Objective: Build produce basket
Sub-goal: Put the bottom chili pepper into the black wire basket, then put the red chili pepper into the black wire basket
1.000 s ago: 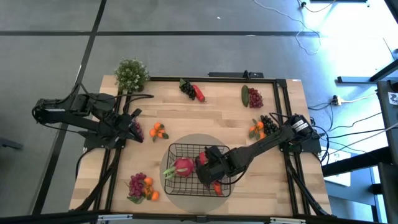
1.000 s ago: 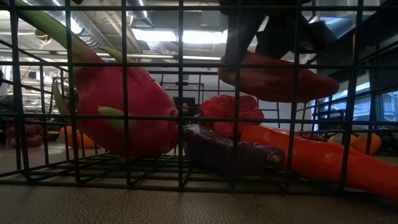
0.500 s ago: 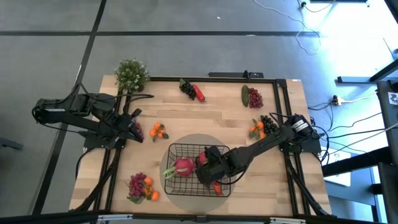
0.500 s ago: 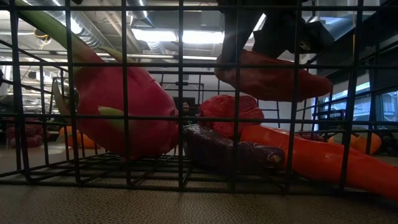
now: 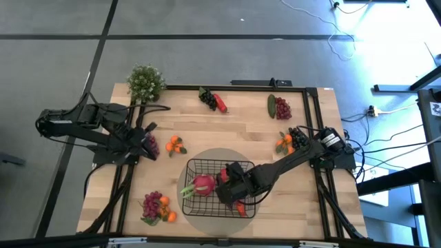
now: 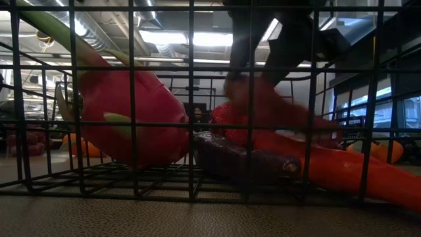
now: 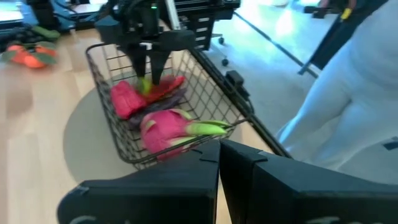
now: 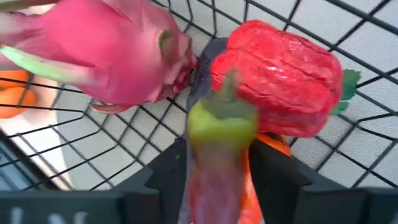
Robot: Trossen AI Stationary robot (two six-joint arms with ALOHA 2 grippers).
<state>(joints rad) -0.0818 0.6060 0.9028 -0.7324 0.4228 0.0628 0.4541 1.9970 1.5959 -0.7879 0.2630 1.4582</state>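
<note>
Basket (image 5: 194,165) of black wire mesh sits at the lower centre of the high view, on a round grey mat (image 5: 207,207) on the wooden table (image 5: 227,127), with a pink dragon fruit (image 5: 202,184) in its left half. The right gripper (image 5: 230,184) reaches into it from the right, while the left gripper (image 5: 147,138) waits at the left of the table beside a bunch of purple grapes (image 5: 152,145); a potted plant (image 5: 145,82) stands at the upper left corner, and other produce lies scattered along the far edge, the right side and the lower left. From the low view, seen through the basket's grid, the dragon fruit fills the left, a dark eggplant (image 6: 240,158) lies at centre with a red pepper (image 6: 242,113) behind it and a carrot (image 6: 342,168) stretching to the lower right; a blurred long red pepper (image 6: 276,108) slants just under the right gripper's fingers (image 6: 247,39), which stand spread with it loose between them. In the left wrist view the left gripper's fingers (image 7: 245,168) are pressed together at the bottom of the frame, the basket lies in the upper left, and a person in pale clothing (image 7: 348,106) stands at the right. In the right wrist view the long pepper with its green stem end (image 8: 222,121) hangs at centre between the dark fingers, with the red pepper at the upper right and the dragon fruit at the upper left.
</note>
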